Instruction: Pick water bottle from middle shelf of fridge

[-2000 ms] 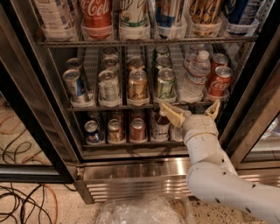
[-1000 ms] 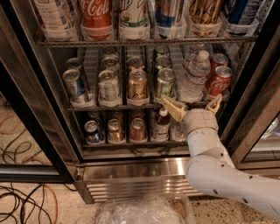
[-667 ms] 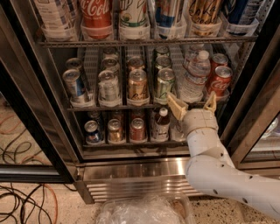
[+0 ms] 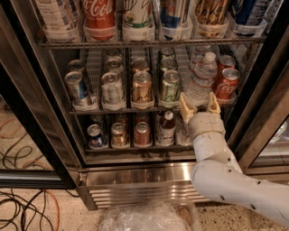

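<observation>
Looking straight into the fridge (image 4: 40, 135) now, and finding the water bottle (image 4: 201, 77) standing upright on the middle shelf (image 4: 117, 110), in the second lane from the right, white cap up, right at the front rail. Sitting just left of a red Coca-Cola can (image 4: 227, 84) and just right of a green can (image 4: 170, 87), with a gold can (image 4: 142, 87) one lane further left. Spotting the gripper (image 4: 200, 105) at the shelf's front edge, directly before the bottle's base, pointing upward and keeping its fingers (image 4: 186, 108) wide apart, one on each side of the bottle's lower part. Gripping nothing at this point; not able to tell about contact with the plastic. Tracing the white arm (image 4: 226, 176) down and off to the lower right, crossing in front of the louvred steel base (image 4: 135, 189). Noting a small dark bottle with a white cap on the rack below, just left of the wrist, tall bottles (image 4: 99, 13) lining the rack above, cables (image 4: 18, 207) lying over the floor at left, and crumpled clear plastic (image 4: 149, 216) lying at the bottom edge.
</observation>
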Controlling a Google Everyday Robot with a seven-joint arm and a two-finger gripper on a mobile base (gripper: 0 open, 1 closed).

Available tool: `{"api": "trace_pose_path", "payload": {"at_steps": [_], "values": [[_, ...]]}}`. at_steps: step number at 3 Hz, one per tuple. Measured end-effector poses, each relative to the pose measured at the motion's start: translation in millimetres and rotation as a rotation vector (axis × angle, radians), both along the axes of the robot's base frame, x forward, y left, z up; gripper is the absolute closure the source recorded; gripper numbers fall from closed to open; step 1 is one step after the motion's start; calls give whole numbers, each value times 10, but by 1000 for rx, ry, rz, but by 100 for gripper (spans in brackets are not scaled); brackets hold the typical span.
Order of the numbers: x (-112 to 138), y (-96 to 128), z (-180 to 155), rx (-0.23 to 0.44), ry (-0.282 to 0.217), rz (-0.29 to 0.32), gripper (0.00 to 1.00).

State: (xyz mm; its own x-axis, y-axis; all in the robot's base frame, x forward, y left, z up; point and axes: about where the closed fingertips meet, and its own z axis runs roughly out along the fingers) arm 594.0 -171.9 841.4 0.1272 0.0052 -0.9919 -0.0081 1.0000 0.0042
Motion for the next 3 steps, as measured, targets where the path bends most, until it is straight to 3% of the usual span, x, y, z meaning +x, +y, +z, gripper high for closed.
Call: {"api": "trace_pose_path", "payload": {"at_steps": [3], "values": [[345,-21,123,-9,-8,16,32]]}}
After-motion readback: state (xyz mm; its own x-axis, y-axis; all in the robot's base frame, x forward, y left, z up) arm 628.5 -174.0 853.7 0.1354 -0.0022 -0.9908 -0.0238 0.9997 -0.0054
